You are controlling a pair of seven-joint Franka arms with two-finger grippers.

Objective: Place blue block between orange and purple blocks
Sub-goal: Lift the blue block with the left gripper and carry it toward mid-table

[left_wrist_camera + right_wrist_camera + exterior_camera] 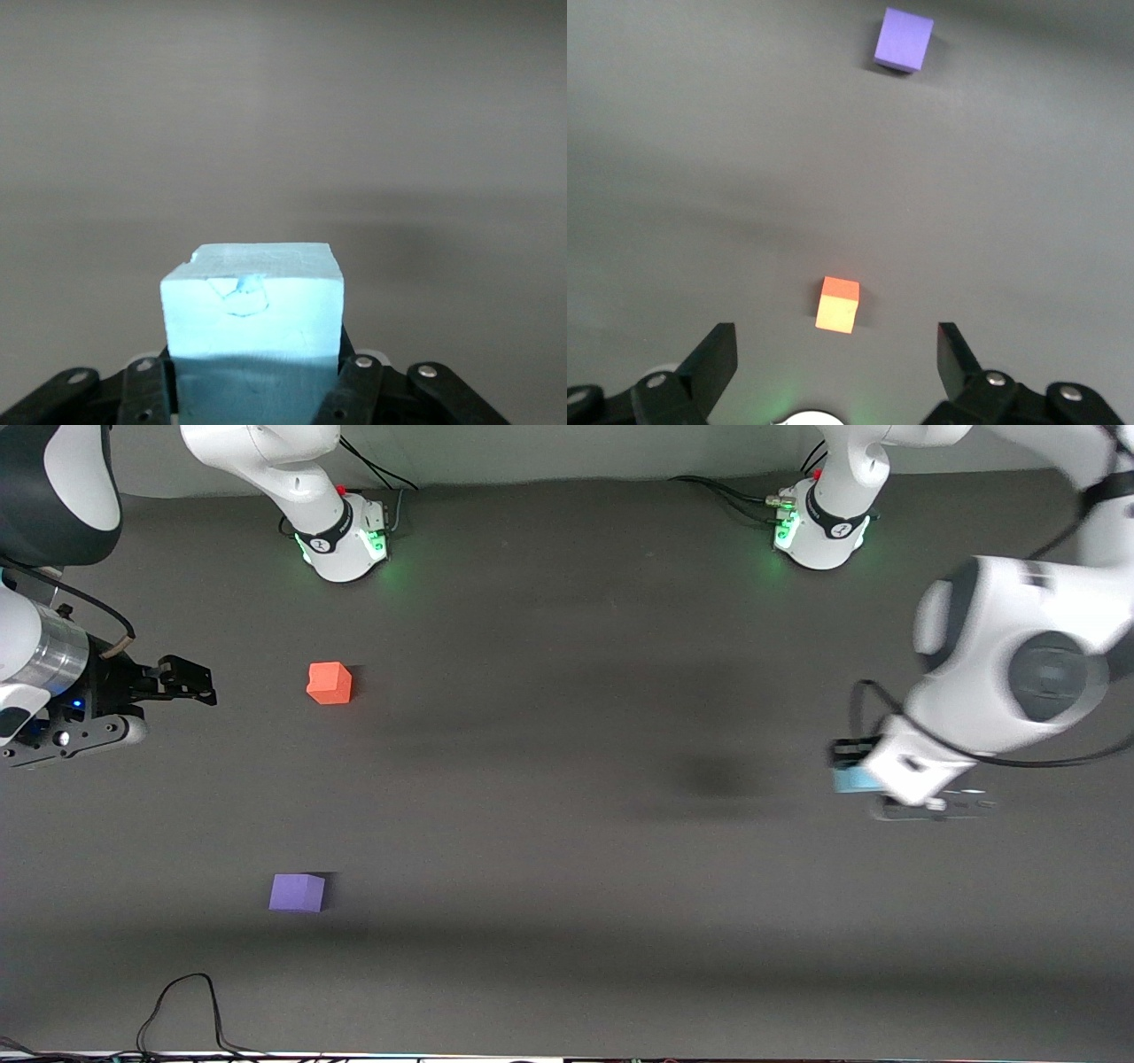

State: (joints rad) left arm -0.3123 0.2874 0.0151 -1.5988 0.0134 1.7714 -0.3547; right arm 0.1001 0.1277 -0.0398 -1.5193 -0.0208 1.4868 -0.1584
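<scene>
The small sky-blue matte cube [252, 323] is pinched in the left gripper [873, 779], up over the tabletop [567, 850] at the left arm's end, well apart from the orange-red cube [330, 683] and lavender-purple cube [297, 892]. The right gripper [182, 682] is spread, waiting. Risk: either cube could be nudged if the blue cube is lowered off-centre btwn them.

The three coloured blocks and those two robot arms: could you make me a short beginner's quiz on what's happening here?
1. True or false: the left gripper is shut on the blue block.
2. Which block lies nearer the front camera? A) orange block B) purple block
3. Fill in: the right gripper, waiting near the orange block at the right arm's end of the table, has its jaws ____.

Key: 1 true; 2 B; 3 open.
</scene>
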